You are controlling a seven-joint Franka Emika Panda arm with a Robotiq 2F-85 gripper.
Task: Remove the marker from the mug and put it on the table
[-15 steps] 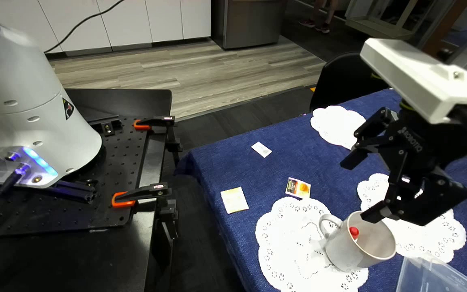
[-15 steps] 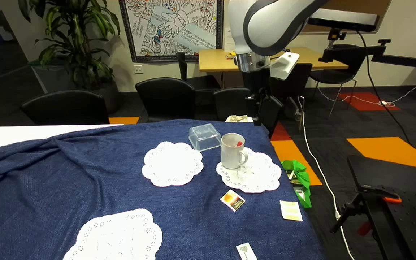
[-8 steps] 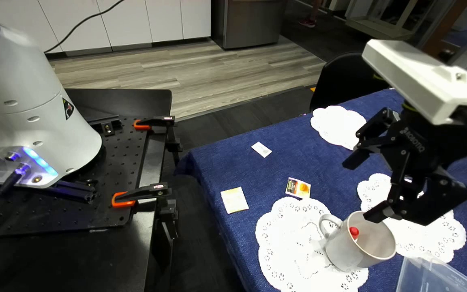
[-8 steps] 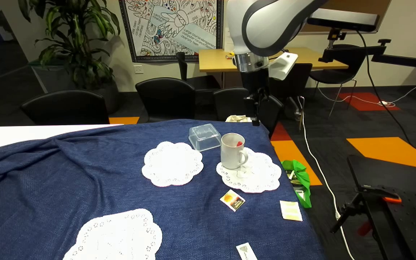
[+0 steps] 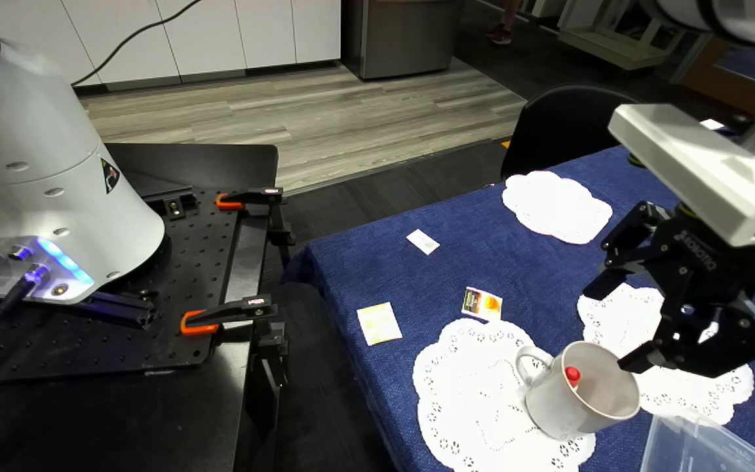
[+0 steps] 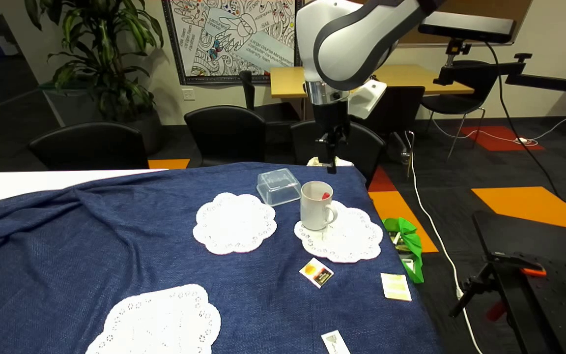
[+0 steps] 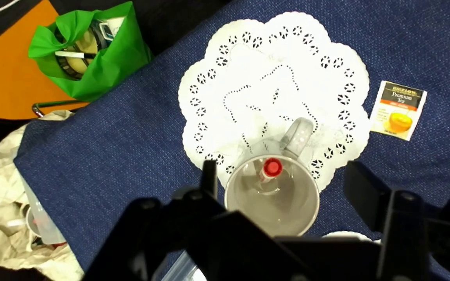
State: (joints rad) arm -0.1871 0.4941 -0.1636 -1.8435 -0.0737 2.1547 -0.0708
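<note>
The white mug [image 5: 551,408] stands upright on a lace doily on the navy-blue table [image 5: 430,282]. It also shows in the other views [image 6: 312,211] [image 7: 287,207]. The red marker [image 5: 573,375] leans inside the mug near the handle side. Its red end shows at the rim in both exterior views [image 6: 325,195] and the wrist view [image 7: 273,168]; its lower part is partly hidden by the mug. My gripper [image 5: 617,326] is open and empty, above the mug and apart from it. In the wrist view my fingers [image 7: 282,177] lie on either side of the mug's mouth, with the marker between them.
A clear plastic box [image 6: 279,187] sits beside the mug. White doilies [image 6: 235,223], a tea packet [image 6: 316,272], a pale yellow packet [image 6: 396,286] and a small white packet [image 5: 423,241] lie on the cloth. A green bag [image 7: 104,58] stands beyond the table edge.
My open gripper has moved right and slightly down in an exterior view, and left in an exterior view facing the chairs. The mug and marker have not moved.
</note>
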